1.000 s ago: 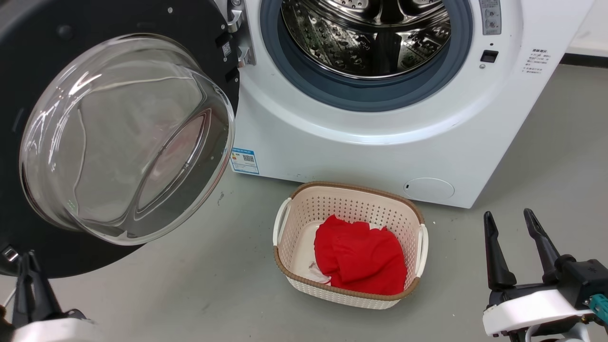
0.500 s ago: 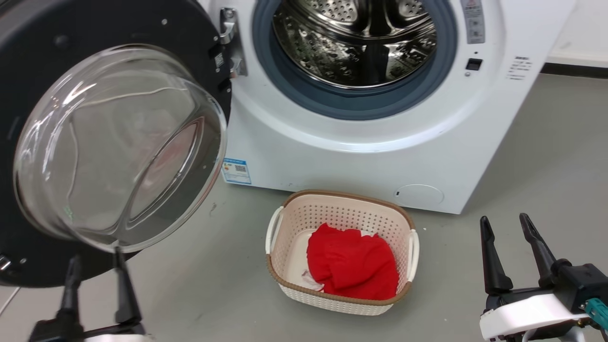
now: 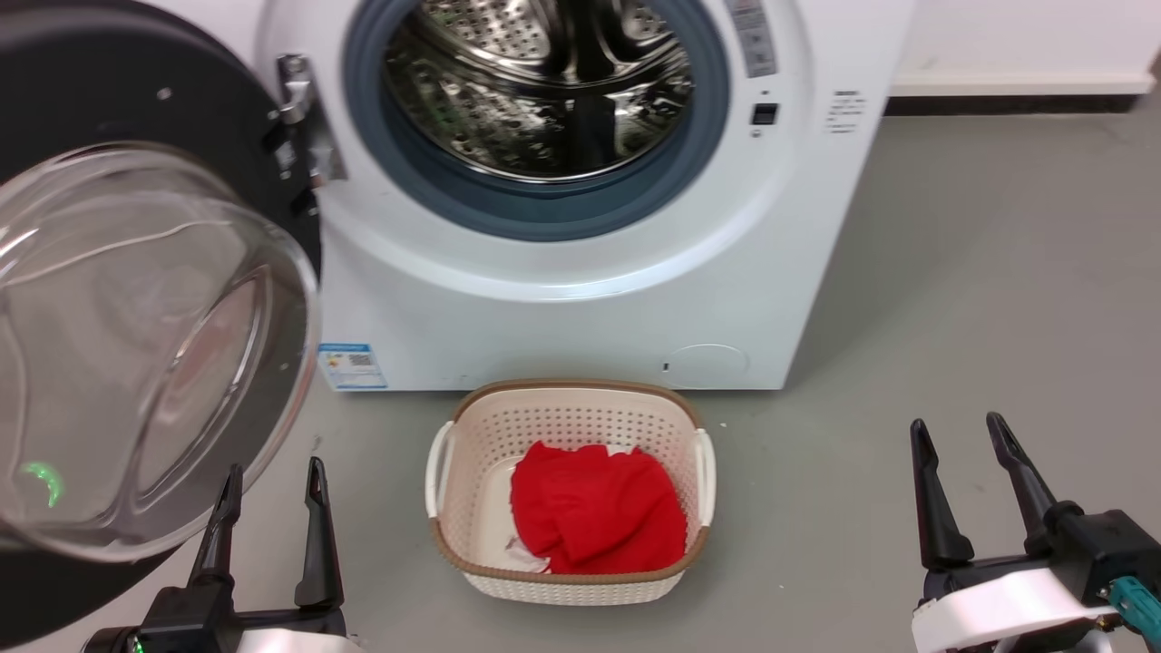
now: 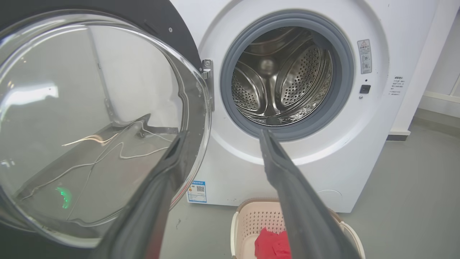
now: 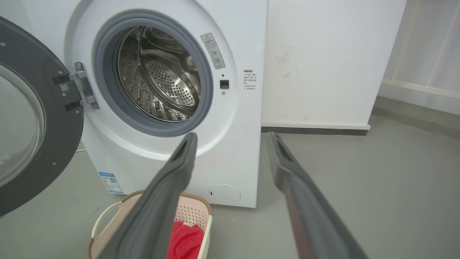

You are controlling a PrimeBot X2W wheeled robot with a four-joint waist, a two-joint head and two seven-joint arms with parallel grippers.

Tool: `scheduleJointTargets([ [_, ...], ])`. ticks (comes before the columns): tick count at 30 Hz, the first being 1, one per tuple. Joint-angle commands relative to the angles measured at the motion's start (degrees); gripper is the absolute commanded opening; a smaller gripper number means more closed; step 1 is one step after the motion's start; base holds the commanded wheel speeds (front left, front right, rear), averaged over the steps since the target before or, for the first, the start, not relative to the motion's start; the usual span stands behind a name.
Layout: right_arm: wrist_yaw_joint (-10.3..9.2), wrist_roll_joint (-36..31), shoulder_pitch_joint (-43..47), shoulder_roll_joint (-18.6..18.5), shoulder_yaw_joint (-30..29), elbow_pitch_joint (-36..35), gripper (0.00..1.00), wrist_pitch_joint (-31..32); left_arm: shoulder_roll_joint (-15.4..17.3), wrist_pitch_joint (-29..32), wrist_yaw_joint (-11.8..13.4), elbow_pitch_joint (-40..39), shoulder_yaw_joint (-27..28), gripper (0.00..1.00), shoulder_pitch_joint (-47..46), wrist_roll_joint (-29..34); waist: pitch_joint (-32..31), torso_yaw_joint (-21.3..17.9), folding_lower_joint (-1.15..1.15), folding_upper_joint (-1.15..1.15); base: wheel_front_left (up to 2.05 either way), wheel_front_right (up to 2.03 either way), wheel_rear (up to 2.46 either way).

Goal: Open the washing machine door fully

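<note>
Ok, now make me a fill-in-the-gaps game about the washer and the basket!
1. The washer has its door swung ____.
2. The cloth in the basket is ____.
3. The basket stands on the ____.
4. The left tool and right tool each hold ____.
Missing words: open; red; floor; nothing.

Ahead of you the washing machine stands on the floor, the washing machine door swung out at its left side. Before its front sits a basket, a cloth lying in it.
</note>
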Motion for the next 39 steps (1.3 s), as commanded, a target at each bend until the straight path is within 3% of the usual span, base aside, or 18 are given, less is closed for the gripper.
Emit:
scheduleJointTargets([
  [1,-0.04,0.0,0.9,0.1,0.1,-0.3,1.0,0.1,0.1,-0.1,-0.2,0.3,0.1,1.0,-0.8,0.3,-0.4,-1.9,0.0,0.0,0.0,0.0,0.0],
  [8,-0.04,0.6,1.8,0.1,0.0,-0.2,1.0,-0.1,0.1,-0.1,-0.3,0.9,0.7,1.0,-0.8,0.6,-0.7,-3.8,0.0,0.0,0.0,0.0,0.0],
  [25,-0.04,1.6,1.7,0.1,0.2,0.3,1.0,-0.4,0.0,-0.1,-0.9,1.6,1.2,1.0,-1.4,0.4,-0.6,-3.5,0.0,0.0,0.0,0.0,0.0],
  [26,0.0,1.2,1.4,0.0,0.2,0.5,0.0,-0.1,0.0,0.0,-0.7,1.9,1.2,0.0,-0.7,0.5,-0.6,-3.4,0.0,0.0,0.0,0.0,0.0],
  [39,0.0,15.9,-0.1,-0.8,0.6,3.0,0.0,1.8,-0.1,3.8,-1.7,5.4,1.7,0.0,-3.1,-13.4,-0.7,-3.3,0.0,0.0,0.0,0.0,0.0],
])
